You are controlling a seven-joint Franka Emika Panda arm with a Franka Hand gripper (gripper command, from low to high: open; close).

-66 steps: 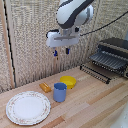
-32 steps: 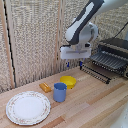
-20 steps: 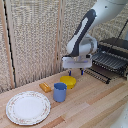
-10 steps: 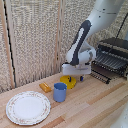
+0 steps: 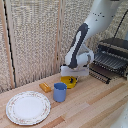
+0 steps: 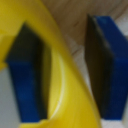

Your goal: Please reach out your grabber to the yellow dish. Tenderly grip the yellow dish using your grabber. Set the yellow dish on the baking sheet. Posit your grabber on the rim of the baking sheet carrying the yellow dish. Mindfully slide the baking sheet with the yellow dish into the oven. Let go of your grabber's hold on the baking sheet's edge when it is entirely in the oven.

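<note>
One yellow dish (image 5: pixel 68 81), one blue cup (image 5: pixel 60 92), one patterned plate (image 5: pixel 28 107), one orange block (image 5: pixel 45 87).

The exterior view looks from in front of the wooden table (image 5: pixel 95 105), slightly above, taking in the arm (image 5: pixel 82 42) and oven (image 5: pixel 112 57) from some way off. The wrist view looks down between the gripper's blue fingers (image 6: pixel 107 70) — very near, blurred. Both share the yellow dish (image 5: pixel 68 82) (image 6: pixel 65 75) — and the tabletop.

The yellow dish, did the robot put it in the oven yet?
Not yet. The reach looks done: the tool is down at the yellow dish. In hand is the grip; the wrist view shows the dish's rim between the blue fingers, not yet squeezed. Left: putting it on the baking sheet, which sticks out of the oven, then sliding it in.
</note>
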